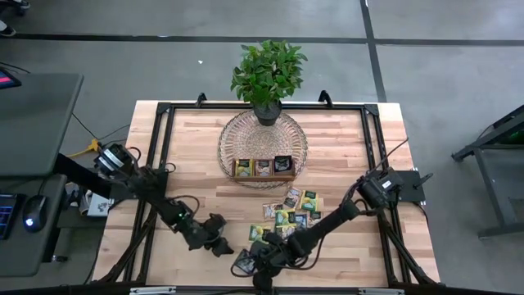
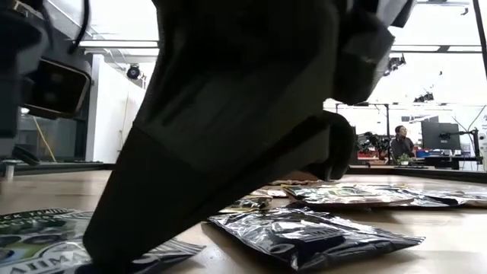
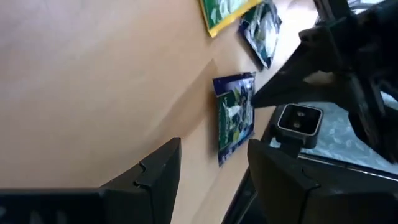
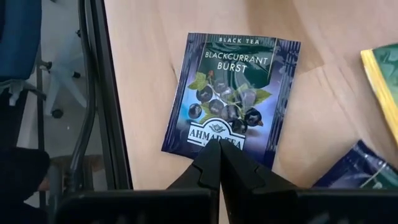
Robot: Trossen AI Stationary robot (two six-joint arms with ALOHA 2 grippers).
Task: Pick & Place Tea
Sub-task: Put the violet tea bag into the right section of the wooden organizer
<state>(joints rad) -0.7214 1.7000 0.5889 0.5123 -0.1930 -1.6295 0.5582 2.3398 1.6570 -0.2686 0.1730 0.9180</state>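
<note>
Right gripper (image 4: 219,163) jaws pressed together over the blackcurrant sachet (image 4: 233,96), flat near the surface (image 4: 155,56) front edge (metal frame rail just beside). Left gripper (image 3: 211,168) jaws spread, pointed at the same sachet; other sachets (image 1: 293,210) scattered behind.

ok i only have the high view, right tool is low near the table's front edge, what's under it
observer: a dark blue sachet; its label reads black tea, blackcurrant burst.
operator: has the right tool got it
observer: the right tool has its fingers shut, tips together over the sachet's edge. I can't see that it grips it.
operator: and the left tool
observer: the left tool is open, pointed at that same sachet and not touching it.
</note>
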